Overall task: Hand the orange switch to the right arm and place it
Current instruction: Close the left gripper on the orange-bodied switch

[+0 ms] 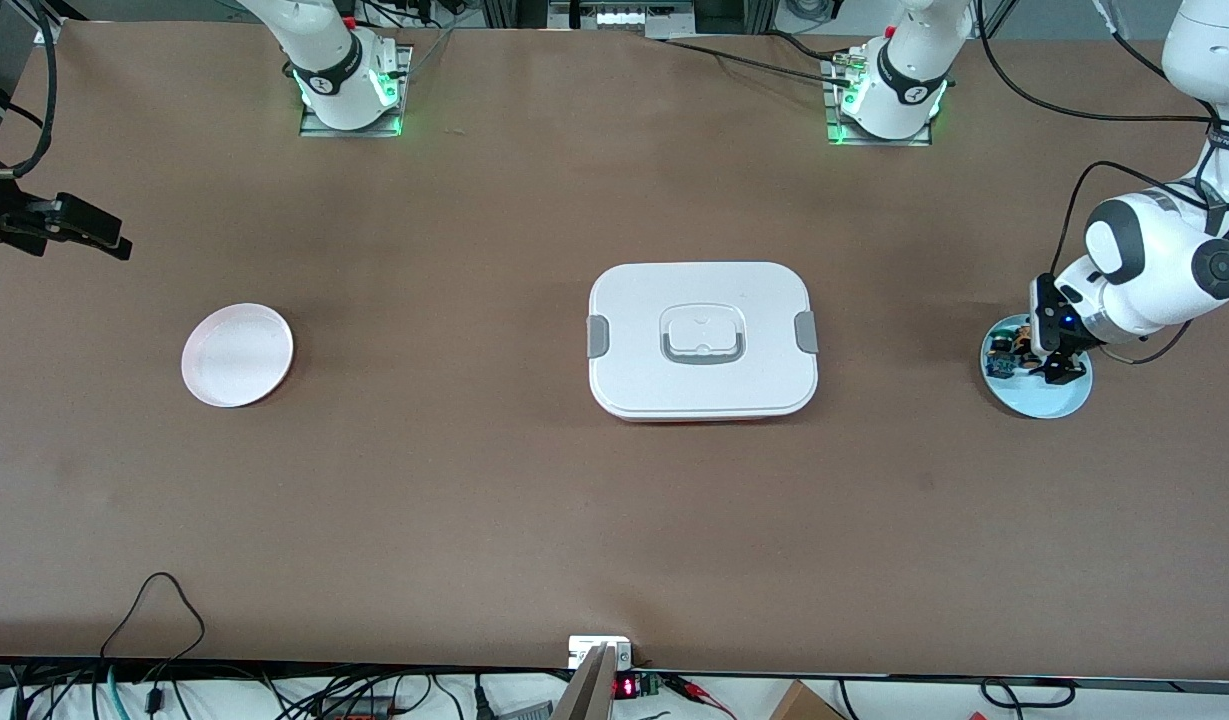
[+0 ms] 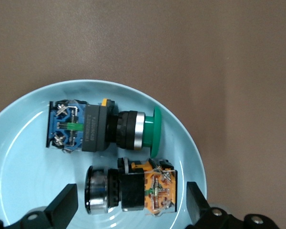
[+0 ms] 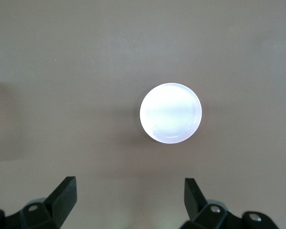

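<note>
Brown table (image 1: 474,480), left gripper (image 2: 128,210) fingers spread over orange switch (image 2: 133,191), right gripper (image 3: 128,202) spread, waiting.

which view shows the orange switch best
The left wrist view: the orange switch lies on its side on the blue plate, below the green switch. The front view shows only a speck under the left gripper; the right wrist view shows none.

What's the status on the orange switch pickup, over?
Left gripper open, low over orange switch on blue plate. Right gripper open, waiting above pink plate. Green switch lies beside it, apart.
</note>
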Motion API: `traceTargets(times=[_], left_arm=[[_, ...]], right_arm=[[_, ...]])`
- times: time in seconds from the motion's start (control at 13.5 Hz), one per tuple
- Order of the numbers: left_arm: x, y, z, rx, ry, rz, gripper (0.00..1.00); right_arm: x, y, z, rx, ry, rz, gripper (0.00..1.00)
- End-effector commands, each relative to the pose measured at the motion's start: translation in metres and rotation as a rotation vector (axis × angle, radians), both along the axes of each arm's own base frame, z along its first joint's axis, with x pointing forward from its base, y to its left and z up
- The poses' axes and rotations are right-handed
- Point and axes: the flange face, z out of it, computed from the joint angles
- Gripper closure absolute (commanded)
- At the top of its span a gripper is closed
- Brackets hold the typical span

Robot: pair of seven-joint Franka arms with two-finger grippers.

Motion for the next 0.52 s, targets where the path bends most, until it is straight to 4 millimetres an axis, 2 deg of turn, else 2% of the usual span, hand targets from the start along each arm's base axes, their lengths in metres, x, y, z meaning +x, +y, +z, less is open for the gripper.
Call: traceTargets(times=[0.0, 0.22, 0.44], left_arm=[[-0.0005, 0.0007, 0.0003, 0.0, -0.011, -0.005, 0.0], [-0.0004, -0.0002, -0.0004, -0.001, -0.01, -0.006, 0.04], [-0.0005, -0.0012, -0.0014, -0.002, -0.007, -0.011, 0.15]], right_arm=[[-0.0043, -0.0022, 0.0054, -0.009, -0.002, 0.003, 0.0], [-0.0044, -0.0039, 0.0054, -0.009, -0.002, 0.003, 0.0], [-0.0046, -0.0038, 0.0071, -0.008, -0.007, 0.003, 0.0]])
